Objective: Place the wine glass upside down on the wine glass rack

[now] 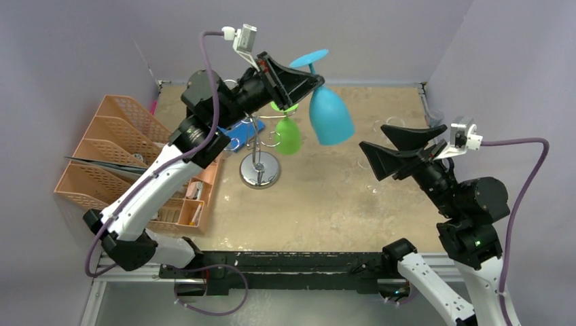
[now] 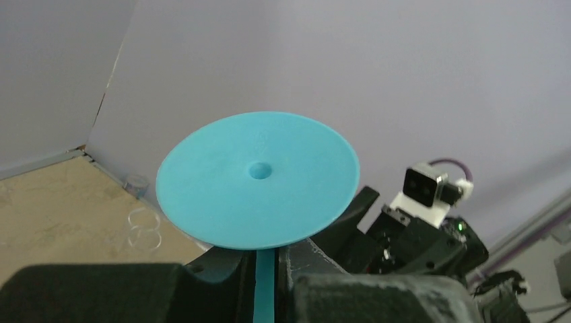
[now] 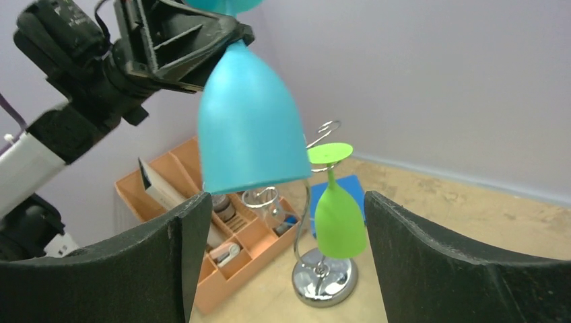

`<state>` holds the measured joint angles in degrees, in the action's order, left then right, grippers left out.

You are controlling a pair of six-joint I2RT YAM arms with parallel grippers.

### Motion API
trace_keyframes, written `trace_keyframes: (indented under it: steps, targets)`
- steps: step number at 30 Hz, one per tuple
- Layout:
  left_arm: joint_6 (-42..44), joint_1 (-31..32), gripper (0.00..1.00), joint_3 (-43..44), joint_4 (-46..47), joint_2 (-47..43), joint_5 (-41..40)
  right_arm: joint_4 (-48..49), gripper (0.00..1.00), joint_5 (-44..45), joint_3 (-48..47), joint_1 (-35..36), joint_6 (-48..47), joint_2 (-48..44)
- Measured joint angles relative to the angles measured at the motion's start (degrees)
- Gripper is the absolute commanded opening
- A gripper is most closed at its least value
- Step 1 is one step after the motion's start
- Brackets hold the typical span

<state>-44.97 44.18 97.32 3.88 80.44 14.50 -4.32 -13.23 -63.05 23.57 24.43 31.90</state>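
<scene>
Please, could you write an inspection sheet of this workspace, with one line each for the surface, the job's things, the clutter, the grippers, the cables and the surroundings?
Surface: tan table, mottled top.
Job's things: blue wine glass upside down in the air, beside the top of the wine glass rack, not hung on it.
Clutter: green wine glass hanging upside down on the rack; orange organizer at the left, holding small items; blue flat object behind the rack; faint clear round items, too faint to identify.
Grippers: left gripper, fingers shut on the blue glass's stem; right gripper open, holding nothing.
Cables: purple cables, one looping from each wrist camera.
Surroundings: lilac walls around the table.
</scene>
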Motion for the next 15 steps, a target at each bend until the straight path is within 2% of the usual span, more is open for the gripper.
trace_keyframes:
  steps: [9, 15]
  targets:
    - [11.26, -0.09, 0.00, -6.71, -11.30, -9.40, 10.91, -0.92, 0.86, -6.08, -0.61, 0.00, 1.55, 4.09]
    - [16.55, -0.17, 0.00, -14.51, -13.66, -13.18, 17.84, -0.22, 0.87, -10.60, -0.61, 0.00, 6.38, 7.48]
